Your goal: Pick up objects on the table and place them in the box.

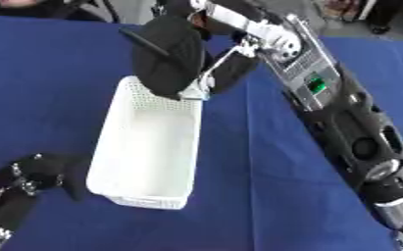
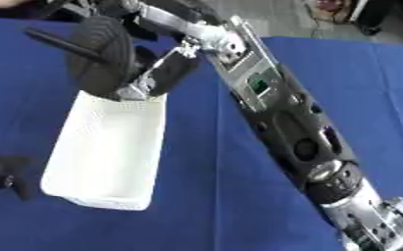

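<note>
- 1 white perforated plastic box, long rectangular basket type, on blue tablecloth. Inside looks bare white; nothing seen lying in it.
- 1 black object, rounded and flat-ish w/ a thin black stick or handle poking out to upper left; can't tell exactly what it is. It hangs over the far end of the box, lower edge about at the far rim.
- 2 robot hands in view.
- Right hand: arm comes in from lower right across the cloth and reaches to the box's far end. Fingers curled round the black object, holding it above the rim.
- Left hand: near lower-left corner, above the cloth just beside the box's near-left side. Fingers relaxed, not curled on anything, holds nothing.
- No other loose items made out on the cloth.
</note>
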`<action>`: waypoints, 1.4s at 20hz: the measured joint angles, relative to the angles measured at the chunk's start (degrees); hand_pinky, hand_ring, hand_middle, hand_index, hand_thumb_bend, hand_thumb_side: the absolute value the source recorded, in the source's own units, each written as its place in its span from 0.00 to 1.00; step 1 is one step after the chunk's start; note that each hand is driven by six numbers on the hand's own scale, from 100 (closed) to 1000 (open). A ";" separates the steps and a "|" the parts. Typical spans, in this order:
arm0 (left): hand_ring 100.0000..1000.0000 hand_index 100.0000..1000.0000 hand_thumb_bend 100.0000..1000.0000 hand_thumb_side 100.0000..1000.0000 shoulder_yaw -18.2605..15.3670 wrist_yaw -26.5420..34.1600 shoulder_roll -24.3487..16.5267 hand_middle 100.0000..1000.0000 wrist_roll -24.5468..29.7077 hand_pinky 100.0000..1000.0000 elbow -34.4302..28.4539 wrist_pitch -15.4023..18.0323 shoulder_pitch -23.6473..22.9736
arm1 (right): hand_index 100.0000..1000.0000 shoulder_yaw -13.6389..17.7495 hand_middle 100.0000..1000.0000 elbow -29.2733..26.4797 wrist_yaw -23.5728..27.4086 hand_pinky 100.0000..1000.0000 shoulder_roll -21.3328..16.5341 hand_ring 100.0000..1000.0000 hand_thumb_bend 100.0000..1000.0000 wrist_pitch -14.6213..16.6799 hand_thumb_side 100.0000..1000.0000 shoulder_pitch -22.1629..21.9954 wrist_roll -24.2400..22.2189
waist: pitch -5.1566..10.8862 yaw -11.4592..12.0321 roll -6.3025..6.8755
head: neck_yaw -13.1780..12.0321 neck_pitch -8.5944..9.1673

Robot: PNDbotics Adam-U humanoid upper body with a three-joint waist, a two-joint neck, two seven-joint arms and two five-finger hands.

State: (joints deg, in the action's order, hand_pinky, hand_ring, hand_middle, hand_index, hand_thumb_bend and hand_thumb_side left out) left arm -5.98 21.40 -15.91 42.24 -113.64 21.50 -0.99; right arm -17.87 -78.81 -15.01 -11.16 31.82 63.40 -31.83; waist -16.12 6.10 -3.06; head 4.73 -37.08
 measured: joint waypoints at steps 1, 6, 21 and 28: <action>0.83 0.83 0.00 0.54 0.03 0.00 0.00 0.71 0.00 0.50 0.00 0.00 0.00 | 0.21 -0.22 0.00 0.19 -0.24 0.00 0.54 0.00 0.00 0.00 0.14 0.00 0.00 | 0.00 0.02 0.00 | 0.20 -0.01; 0.83 0.83 0.00 0.54 0.34 0.00 0.00 0.71 0.01 0.50 0.00 -0.01 0.02 | 0.20 -1.35 0.00 1.29 -1.55 0.00 3.04 0.00 0.00 0.00 0.13 0.50 0.00 | 0.01 0.33 0.02 | 0.24 -0.03; 0.83 0.83 0.00 0.54 0.36 0.00 0.01 0.71 0.08 0.50 0.00 -0.07 0.27 | 0.20 -2.06 0.00 4.77 -5.11 0.00 3.75 0.00 0.00 0.00 0.12 -0.43 0.00 | 0.01 0.63 0.02 | 0.26 -0.04; 0.83 0.83 0.00 0.54 0.38 0.01 0.03 0.71 0.07 0.50 0.00 -0.07 0.29 | 0.20 -2.56 0.00 7.33 -7.70 0.00 3.83 0.00 0.01 0.00 0.10 -1.50 0.00 | 0.00 0.74 0.19 | 0.28 -0.03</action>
State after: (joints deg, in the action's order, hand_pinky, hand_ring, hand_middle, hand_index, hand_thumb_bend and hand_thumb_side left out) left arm -5.60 21.41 -15.88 42.31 -113.64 21.42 -0.70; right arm -20.43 -71.48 -22.70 -7.33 31.82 61.89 -31.83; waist -16.11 6.84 -2.87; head 5.01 -37.10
